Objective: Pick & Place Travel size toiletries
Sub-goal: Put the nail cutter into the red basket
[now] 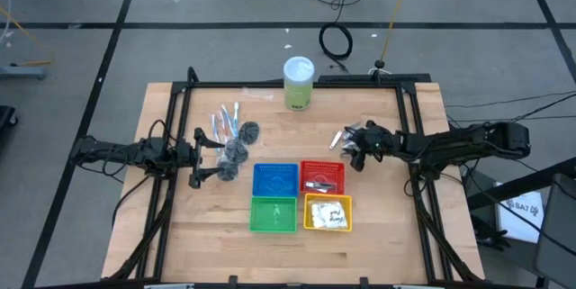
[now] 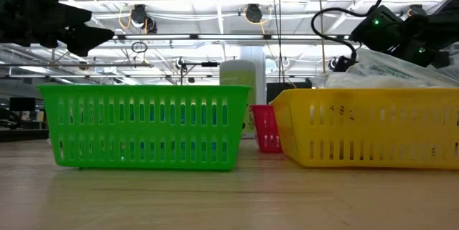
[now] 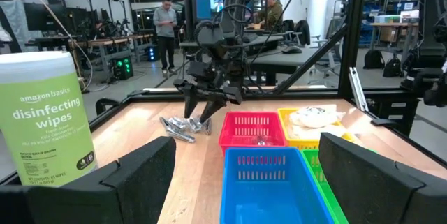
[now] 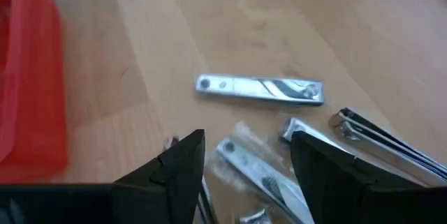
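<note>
Currently the right gripper [image 4: 244,161] hangs open and empty just above the silver nail clippers [image 4: 260,88] lying loose on the table [image 1: 378,226] beside the red basket [image 1: 322,177]. Left gripper [image 1: 209,156] also open and empty, beside the dark grey puffs [image 1: 238,150] and wrapped sticks [image 1: 225,121].

A green canister of disinfecting wipes [image 1: 299,84] with a white lid stands upright on the wooden table [image 1: 387,226] near its far edge. Nearer the front than the canister, four small square baskets sit together: blue [image 1: 275,179] and red [image 1: 322,176] closer to it, green [image 1: 274,214] and yellow [image 1: 328,212] beyond. Two people [image 3: 167,28] stand in the room behind.
</note>
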